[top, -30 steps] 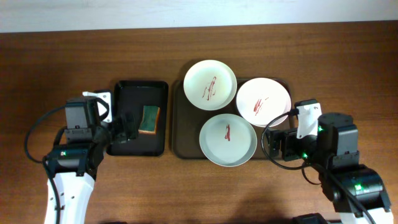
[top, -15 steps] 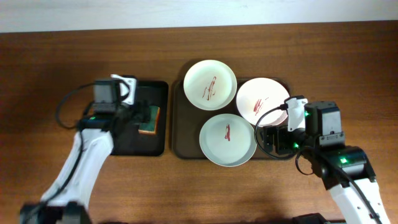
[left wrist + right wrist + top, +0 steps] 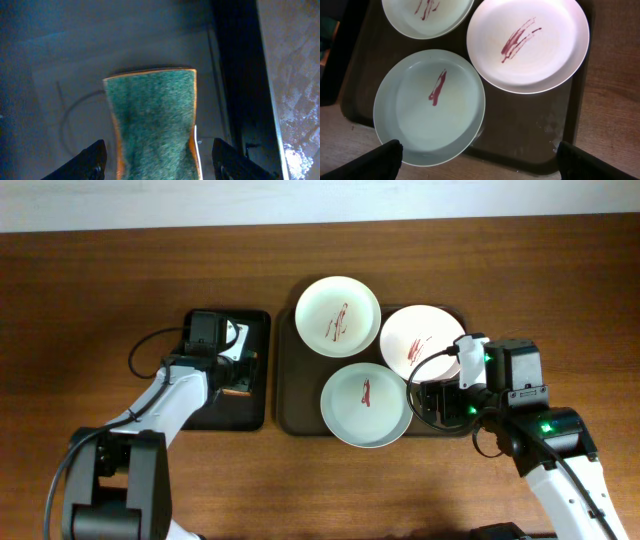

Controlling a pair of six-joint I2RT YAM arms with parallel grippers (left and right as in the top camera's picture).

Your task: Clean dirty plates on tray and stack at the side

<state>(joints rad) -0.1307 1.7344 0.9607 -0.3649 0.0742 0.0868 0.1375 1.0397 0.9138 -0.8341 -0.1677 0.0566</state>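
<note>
We see our left gripper [image 3: 159, 162] spread wide at the bottom edge, a green sponge [image 3: 150, 115] between its fingertips

Left fingers [image 3: 90, 161] spread wide, aimed downward; right fingers [image 3: 382, 156] spread wide likewise

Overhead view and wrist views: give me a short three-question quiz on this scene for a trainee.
1. True or false: the top plate, right plate and front plate on the brown tray all carry red smears.
2. The left claw is open over: A) the sponge B) a plate C) bare wood.
3. How many plates are stacked on the tabletop?
Key: 1 true; 2 A; 3 zero.
</note>
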